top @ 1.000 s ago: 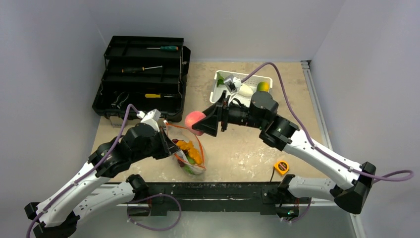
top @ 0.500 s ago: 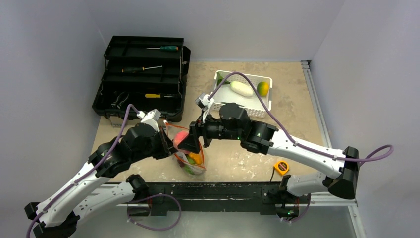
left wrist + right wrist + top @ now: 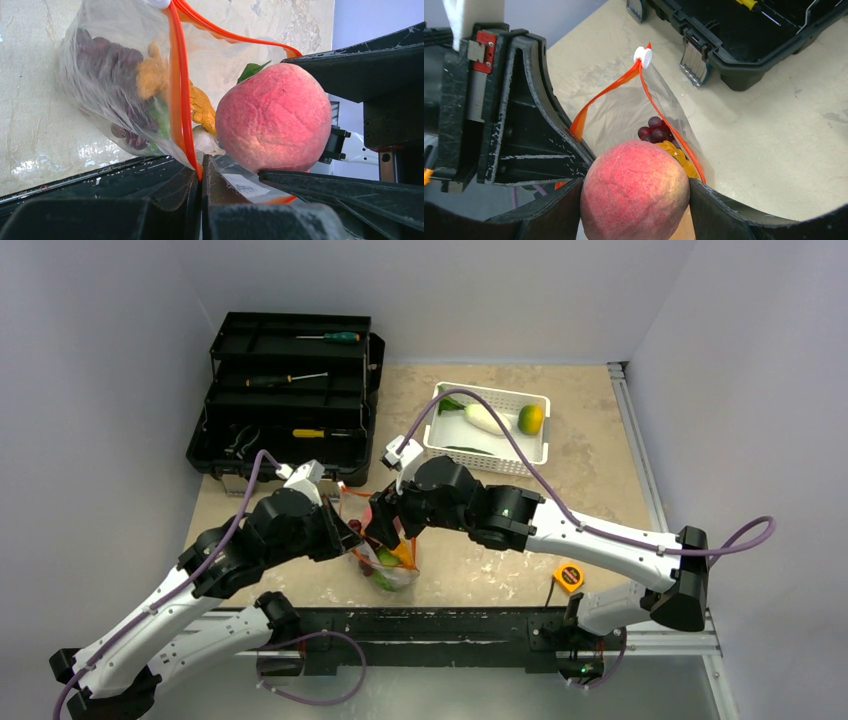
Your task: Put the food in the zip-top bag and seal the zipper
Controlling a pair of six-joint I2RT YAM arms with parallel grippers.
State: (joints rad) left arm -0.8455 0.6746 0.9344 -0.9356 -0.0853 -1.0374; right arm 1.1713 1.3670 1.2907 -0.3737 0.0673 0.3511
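The right tool [image 3: 386, 524], spread wide, clamps the pink peach [image 3: 634, 187] at the open mouth of the zip-top bag [image 3: 97, 70]. Just left of it, the left tool [image 3: 201, 174], pinched tight, grips the zipper [image 3: 176, 95]. The bag sits near-left on the table [image 3: 590, 475], grapes [image 3: 652, 131] inside.

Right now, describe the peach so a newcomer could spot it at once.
Start at the black toolbox at back left; the clear zip-top bag is held just in front. The peach sits between the right jaws at the bag's mouth: the only pink ball, bigger than the grapes inside.
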